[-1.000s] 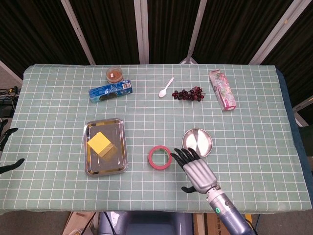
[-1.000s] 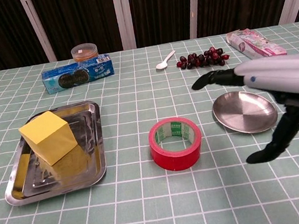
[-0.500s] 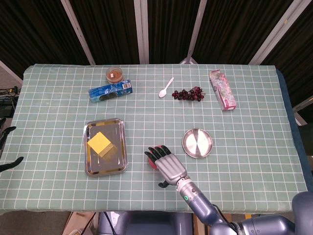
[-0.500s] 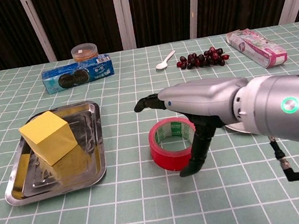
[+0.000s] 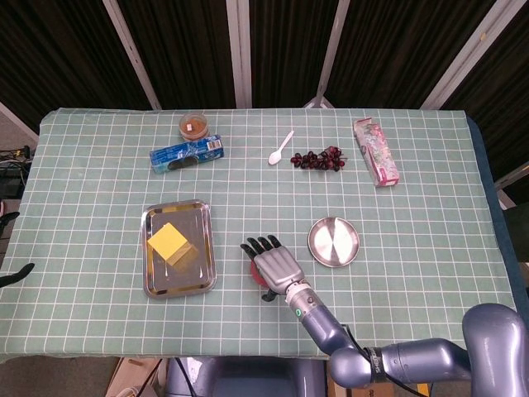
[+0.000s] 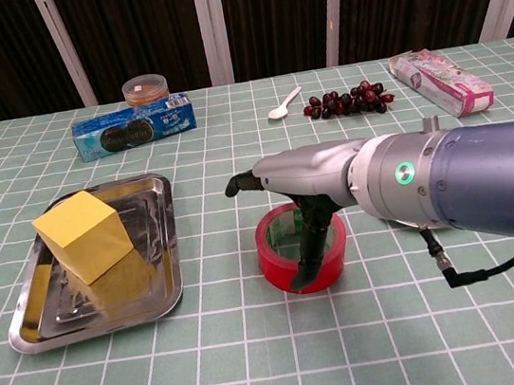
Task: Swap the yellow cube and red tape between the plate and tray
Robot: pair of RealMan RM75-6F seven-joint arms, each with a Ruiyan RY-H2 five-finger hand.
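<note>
- Hovering over the tape (image 6: pixel 303 258): right hand (image 6: pixel 297 172), fingers stretched flat across the roll's top, thumb (image 6: pixel 306 254) hanging down against the near outer wall.
- Not clamped on the roll as far as either view shows; fingers spread, nothing lifted.
- Resting on the cloth between tray (image 6: pixel 160 254) and plate (image 5: pixel 334 241); in the head view only a red sliver (image 5: pixel 255 275) peeking out left of the right hand (image 5: pixel 276 265).
- Sitting in the tray: cube (image 6: pixel 83 236), toward its left half, well apart from the hand.
- Lying bare just right of the hand: plate, mostly hidden behind the forearm in the chest view.
- Barely showing at the left edge of the head view: left hand (image 5: pixel 16 274); cannot tell its pose.
</note>
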